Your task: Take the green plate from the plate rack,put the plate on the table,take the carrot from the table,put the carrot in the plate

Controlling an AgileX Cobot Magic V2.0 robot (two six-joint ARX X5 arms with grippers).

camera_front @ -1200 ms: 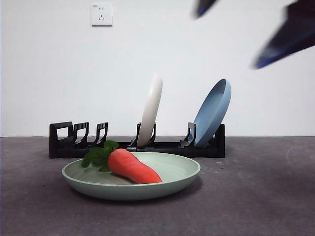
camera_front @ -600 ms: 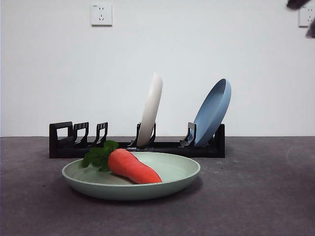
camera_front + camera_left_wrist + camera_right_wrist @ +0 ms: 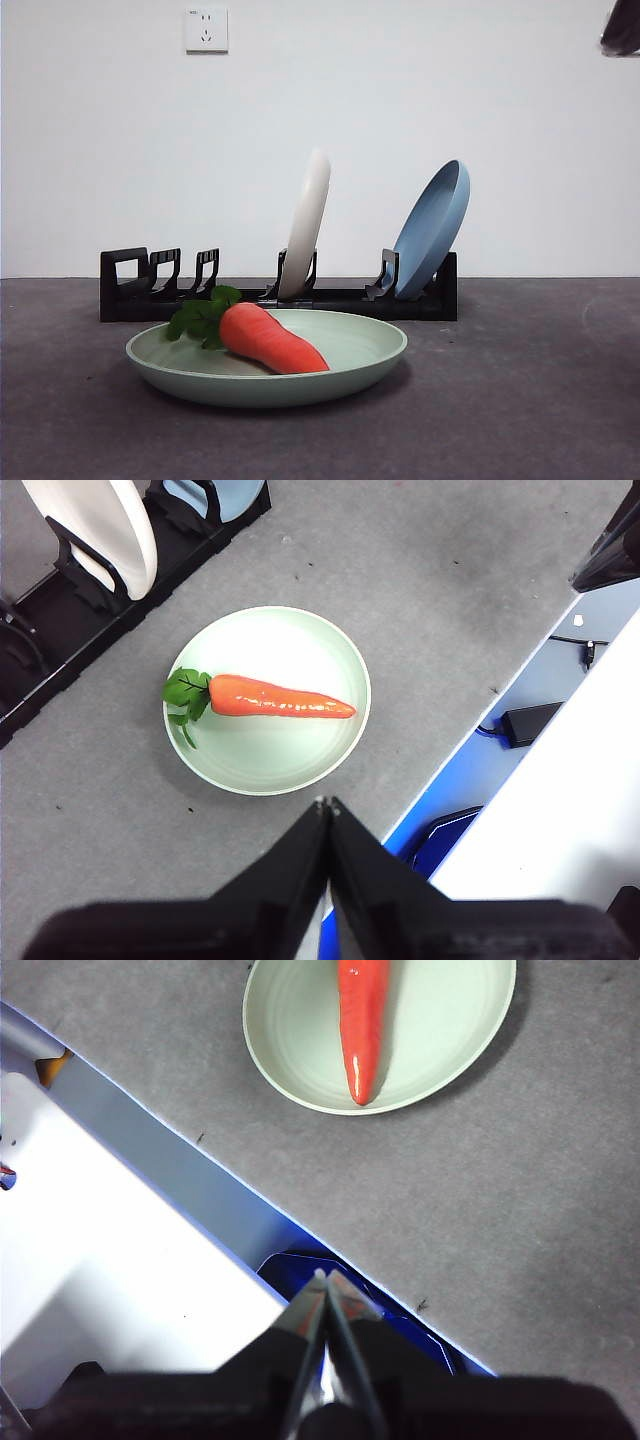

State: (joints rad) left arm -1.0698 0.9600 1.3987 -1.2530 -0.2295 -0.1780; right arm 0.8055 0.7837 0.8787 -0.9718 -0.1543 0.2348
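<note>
Orange carrot lying lengthwise in green plate on desk; both fingers pressed closed, empty, raised well clear: left gripper, right gripper; nothing left to grasp, seemingly.

The scene is viewed level from table height in the front view, near the green plate, with the plate rack behind at 12 o'clock. High downward looks are given by both wrist views; the plate and carrot are shared by all three.
</note>
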